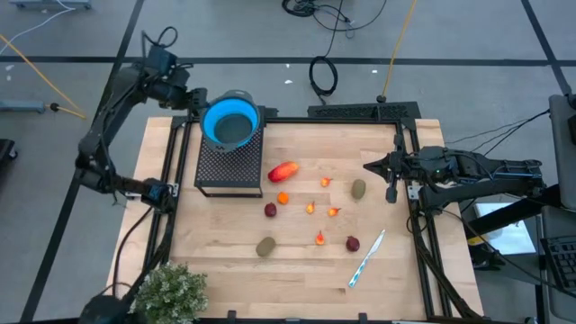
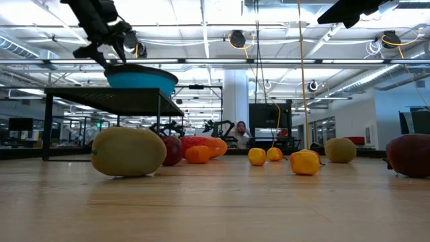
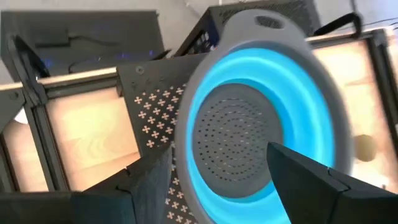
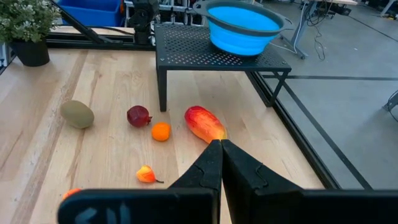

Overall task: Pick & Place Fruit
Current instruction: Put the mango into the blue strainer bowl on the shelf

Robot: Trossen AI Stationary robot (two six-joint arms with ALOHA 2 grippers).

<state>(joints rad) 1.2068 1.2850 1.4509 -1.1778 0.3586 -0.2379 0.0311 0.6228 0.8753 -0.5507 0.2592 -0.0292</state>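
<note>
High view first: the blue colander (image 1: 231, 121) sits on the black perforated stand (image 1: 229, 166), overhanging its far edge, and the left gripper (image 1: 192, 96) hovers just beside the bowl's rim with its fingers spread and nothing between them. All the fruit is down on the wooden table (image 1: 216, 238) to the right of the stand: the elongated red-orange piece (image 1: 283, 171) closest to it, a small orange ball (image 1: 283, 198) and dark red ball (image 1: 270, 210) just beyond, a brown-green oval (image 1: 265, 246) farther out. None is in the colander. The right gripper (image 1: 371, 166) waits well away from the stand, pinched closed and empty.

Low view: the colander (image 2: 141, 79) perches up on the stand (image 2: 111, 101) with the left gripper (image 2: 107, 47) above its rim. A brush from those fingers could, I'd guess, slide it off the far edge.

Left wrist view: the spread fingers (image 3: 311, 180) frame the colander's (image 3: 249, 130) empty, perforated bottom. It looks off-centre on the stand (image 3: 146, 99), so it may tip if bumped.

Right wrist view: closed fingers (image 4: 221, 168) point at the red-orange piece (image 4: 205, 123), near the stand's (image 4: 211, 53) leg. Rounded fruit like this could roll away from a sloppy pinch, or an arm could clip the stand on the lift.
</note>
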